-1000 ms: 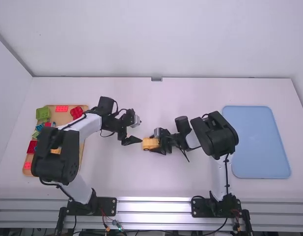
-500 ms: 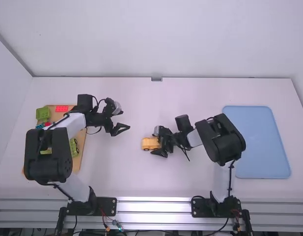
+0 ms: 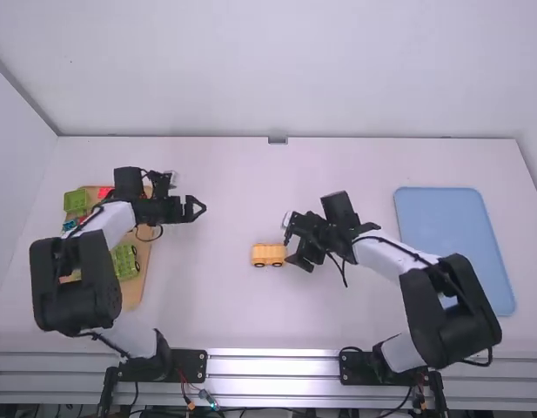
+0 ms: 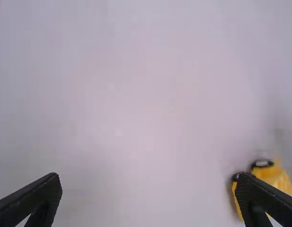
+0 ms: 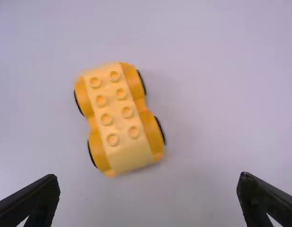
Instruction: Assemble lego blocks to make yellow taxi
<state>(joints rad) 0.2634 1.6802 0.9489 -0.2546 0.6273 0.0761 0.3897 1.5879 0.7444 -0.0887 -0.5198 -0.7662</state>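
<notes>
Yellow taxi body (image 3: 268, 254), a plastic block car with dark wheels, sits upright on the white table (image 3: 233, 174), near the middle, between my two arms. Its top carries two rows of round studs, four to a row. My right gripper (image 3: 290, 248) hangs near it with jaws spread wide and nothing between the tips; from that wrist I see the body ahead of my fingers, touching neither. My left gripper (image 3: 203, 208) is well apart from it, jaws wide and empty too. One finger of it overlaps my wrist's sight of the yellow body, and the far end looks blurred, so I can't fairly judge its shape there.

Under my left arm lies a wooden tray (image 3: 136, 296) with a green studded block (image 3: 75, 201), a red studded block (image 3: 104, 192) and a green wheeled base (image 3: 124, 261). A light blue tray (image 3: 451, 235) rests at my right.
</notes>
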